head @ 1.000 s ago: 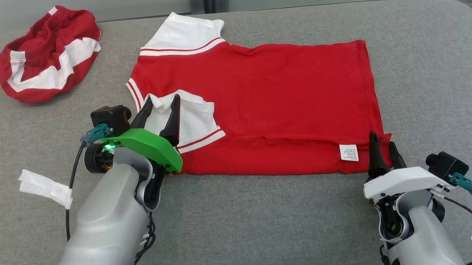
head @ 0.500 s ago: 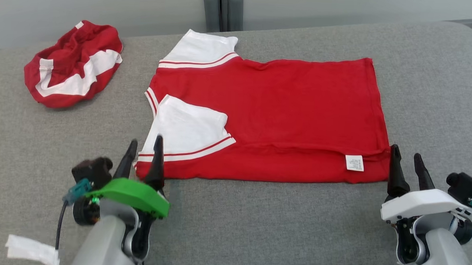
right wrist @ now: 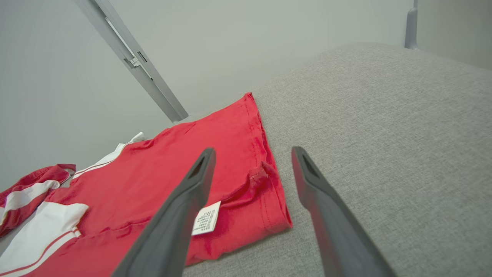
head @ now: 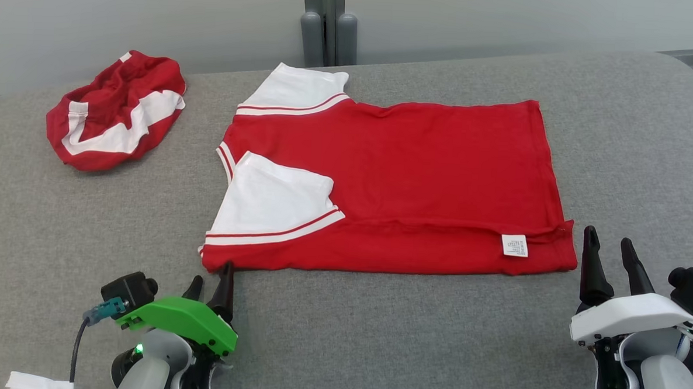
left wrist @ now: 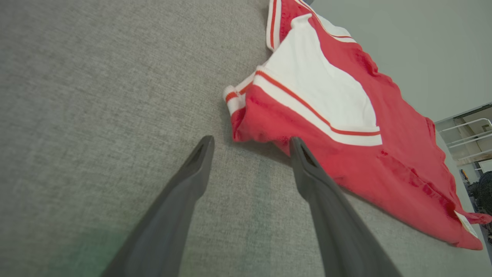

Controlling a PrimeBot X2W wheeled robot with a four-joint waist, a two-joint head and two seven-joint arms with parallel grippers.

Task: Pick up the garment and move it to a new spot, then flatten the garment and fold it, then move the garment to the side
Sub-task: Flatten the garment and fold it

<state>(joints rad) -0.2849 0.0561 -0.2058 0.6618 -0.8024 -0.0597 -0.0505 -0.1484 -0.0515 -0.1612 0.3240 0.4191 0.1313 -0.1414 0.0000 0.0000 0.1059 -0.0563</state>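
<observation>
Left gripper [head: 211, 273] backed off white sleeve [head: 276, 200] since a second ago, right gripper [head: 608, 236] off hem corner [head: 563, 251]. Both now spread wide, empty, just beside near edge of shirt [head: 417, 180]. Shirt folded flat mid grey cushion [head: 375, 336]; crumpled red-white garment [head: 116, 111] far left.

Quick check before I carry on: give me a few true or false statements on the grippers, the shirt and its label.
1. The left gripper and the right gripper are both open and hold nothing. True.
2. The red shirt lies in a crumpled heap. False: it lies flat, its near edge folded over, with one white sleeve folded on top.
3. The white label sits at the left gripper's end of the shirt. False: it is at the right gripper's end.
4. A second red and white garment lies bunched at the far left. True.
</observation>
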